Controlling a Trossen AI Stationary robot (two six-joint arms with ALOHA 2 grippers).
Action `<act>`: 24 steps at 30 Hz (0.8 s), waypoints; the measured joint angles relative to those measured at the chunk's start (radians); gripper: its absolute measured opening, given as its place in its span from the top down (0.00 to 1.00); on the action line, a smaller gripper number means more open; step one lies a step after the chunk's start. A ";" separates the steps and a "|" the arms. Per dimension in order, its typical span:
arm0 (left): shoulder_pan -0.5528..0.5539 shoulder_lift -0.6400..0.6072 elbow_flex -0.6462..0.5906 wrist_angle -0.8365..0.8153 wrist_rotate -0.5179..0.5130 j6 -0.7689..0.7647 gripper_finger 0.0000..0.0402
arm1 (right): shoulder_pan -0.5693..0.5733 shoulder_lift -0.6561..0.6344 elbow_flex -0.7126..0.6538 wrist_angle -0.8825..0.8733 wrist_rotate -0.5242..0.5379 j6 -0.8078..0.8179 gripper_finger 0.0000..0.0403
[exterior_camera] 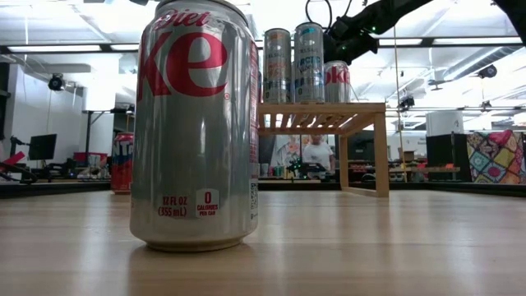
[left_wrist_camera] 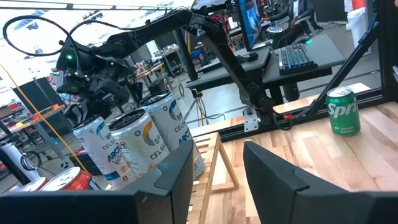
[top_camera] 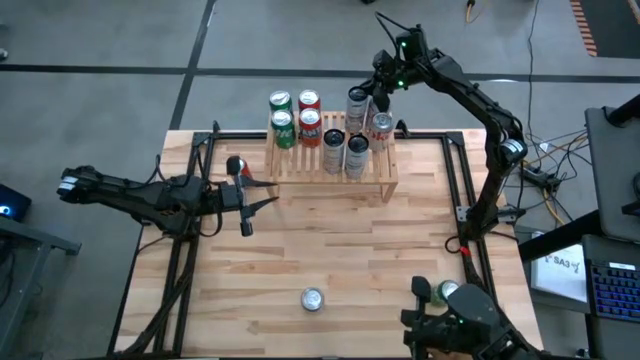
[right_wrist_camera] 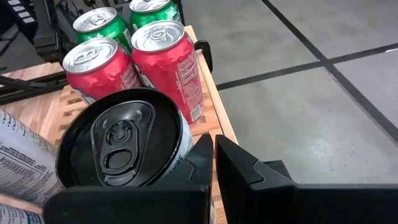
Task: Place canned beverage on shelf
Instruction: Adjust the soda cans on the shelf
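One silver can [top_camera: 313, 299] stands on the wooden table [top_camera: 300, 250]; right claw [top_camera: 380, 92] pressed together.

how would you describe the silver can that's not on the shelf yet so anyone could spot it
Start at the light-wood slatted shelf at the table's far edge, which holds most of the other cans, then look across the bare planks to the near edge. A silver Diet Coke can stands there upright, between the two arm bases. It stands on the tabletop, apart from the rest.

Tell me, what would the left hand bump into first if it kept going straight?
Probably the shelf and the tall white cans on it, straight ahead of the left hand; depth is hard to judge.
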 joint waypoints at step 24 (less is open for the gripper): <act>0.000 0.000 0.000 -0.020 0.000 0.014 0.69 | 0.003 -0.013 0.002 0.061 0.012 -0.026 0.98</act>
